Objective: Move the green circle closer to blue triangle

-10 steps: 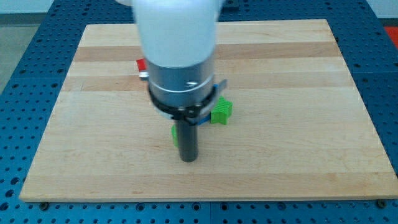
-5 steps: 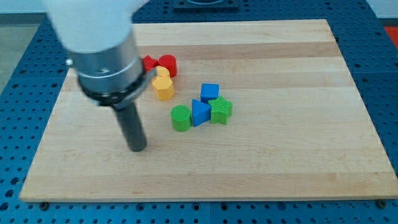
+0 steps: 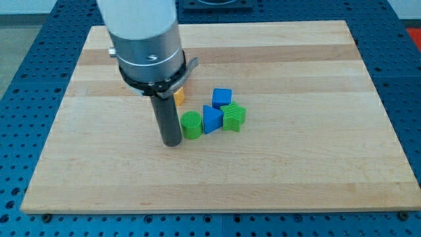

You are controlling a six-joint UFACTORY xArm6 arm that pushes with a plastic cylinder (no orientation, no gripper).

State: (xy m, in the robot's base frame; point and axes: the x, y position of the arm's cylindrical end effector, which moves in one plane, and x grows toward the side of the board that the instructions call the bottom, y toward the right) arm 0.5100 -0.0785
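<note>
Wooden board point(image 3: 316, 164), no legible markings; my tip point(image 3: 172, 143) just left of green circle point(image 3: 191, 124), which touches blue triangle point(image 3: 211, 119); no claw fitted.

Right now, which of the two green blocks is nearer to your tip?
The green circle, just right of my tip. The other green block, star-like in shape, sits beyond the blue triangle, further toward the view's right.

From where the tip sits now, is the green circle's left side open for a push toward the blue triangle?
Probably yes. My tip is just to the view's left of the green circle, nothing between them, and the blue triangle sits right beyond it.
</note>
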